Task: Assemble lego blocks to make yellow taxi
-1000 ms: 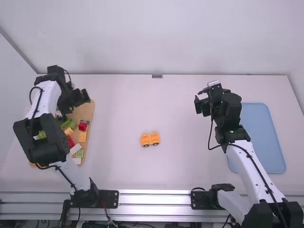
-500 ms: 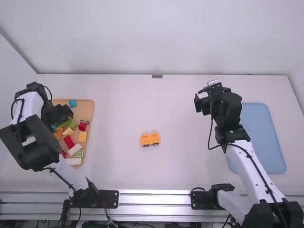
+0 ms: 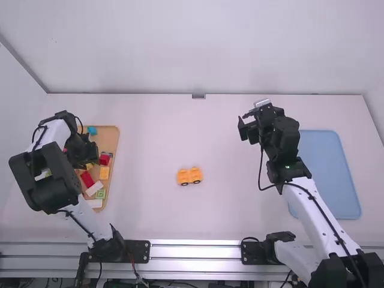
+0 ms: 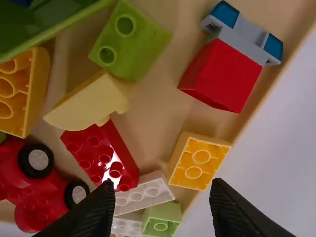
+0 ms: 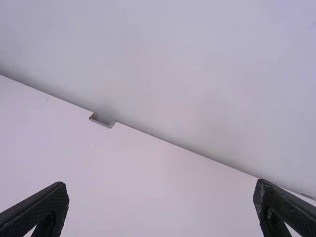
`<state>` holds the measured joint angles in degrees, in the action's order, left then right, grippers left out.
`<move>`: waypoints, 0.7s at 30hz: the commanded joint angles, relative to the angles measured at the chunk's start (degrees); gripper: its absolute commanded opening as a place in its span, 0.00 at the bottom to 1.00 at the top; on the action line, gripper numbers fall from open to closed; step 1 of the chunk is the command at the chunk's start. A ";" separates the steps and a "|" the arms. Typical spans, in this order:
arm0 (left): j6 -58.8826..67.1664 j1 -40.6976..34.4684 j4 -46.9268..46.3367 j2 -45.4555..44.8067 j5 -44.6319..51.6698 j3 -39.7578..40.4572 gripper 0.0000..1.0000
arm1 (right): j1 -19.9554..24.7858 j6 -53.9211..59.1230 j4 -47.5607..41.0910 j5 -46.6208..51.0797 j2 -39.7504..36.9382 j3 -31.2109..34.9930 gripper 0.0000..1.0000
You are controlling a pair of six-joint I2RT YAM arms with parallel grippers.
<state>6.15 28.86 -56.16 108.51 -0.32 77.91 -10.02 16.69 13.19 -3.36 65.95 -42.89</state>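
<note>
Worktop [image 3: 240,210], pale, with everything of the task laid on or over it. Tray [image 3: 112,141] of jumbled pieces, landmark for the rest; blue mat [image 3: 327,180], well to the right of tray. Step in hand, most likely: picking another yellow piece out of tray. Come down on tray slowly, from straight above, so as not to rake the crowded pieces. Left pincer [image 4: 162,185] over tray, half open, with nothing gripped; turn to straddle one piece only before closing. Right pincer [image 5: 160,187] well to the right of tray, spread wide with nothing held, best kept out of the way for now. Yellow wheeled body [image 3: 189,176] to the right of tray, between tray and blue mat, ready to build on. Yellow block [image 4: 201,157] near the right edge of tray, apparently hollow side up, just beside white block [image 4: 143,193]. Take opposite flat sides, squeeze lightly, lift straight without dragging its neighbour, turn over if need be, then line up and press down evenly
</note>
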 commanded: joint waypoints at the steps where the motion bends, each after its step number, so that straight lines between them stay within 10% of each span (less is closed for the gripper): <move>1: 1.46 -0.07 -0.04 -1.68 -0.76 -1.62 0.36 | -0.11 -0.09 0.52 0.15 0.37 -2.36 0.99; 8: 5.92 -0.39 2.54 -1.68 1.81 -5.18 0.61 | -0.37 -0.11 3.13 0.17 0.37 -2.36 0.99; 21: 11.34 -2.23 5.14 -1.68 3.61 -8.68 0.56 | -0.85 -0.11 3.89 0.20 0.37 -2.36 0.98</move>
<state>16.05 26.83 -50.63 108.36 2.94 70.61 -10.76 16.69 16.64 -3.44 65.95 -42.89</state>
